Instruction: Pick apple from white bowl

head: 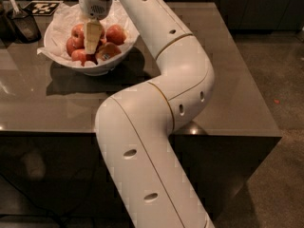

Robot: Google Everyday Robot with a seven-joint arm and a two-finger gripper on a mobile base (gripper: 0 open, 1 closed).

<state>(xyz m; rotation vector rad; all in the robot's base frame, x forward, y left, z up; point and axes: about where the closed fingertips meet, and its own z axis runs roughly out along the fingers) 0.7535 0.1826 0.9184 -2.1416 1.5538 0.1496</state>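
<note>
A white bowl lined with crumpled white paper stands on the dark table at the back left. It holds several red apples. My gripper reaches down at a slant into the middle of the bowl, its cream fingers among the apples. One fingertip shows in front of the fruit and the other is hidden, so I cannot tell whether an apple is between them. The white arm runs from the bottom of the view up over the table to the bowl.
A small dark container with a scoop stands left of the bowl. A black-and-white marker tag lies at the table's back left. The table's right edge drops to a grey floor.
</note>
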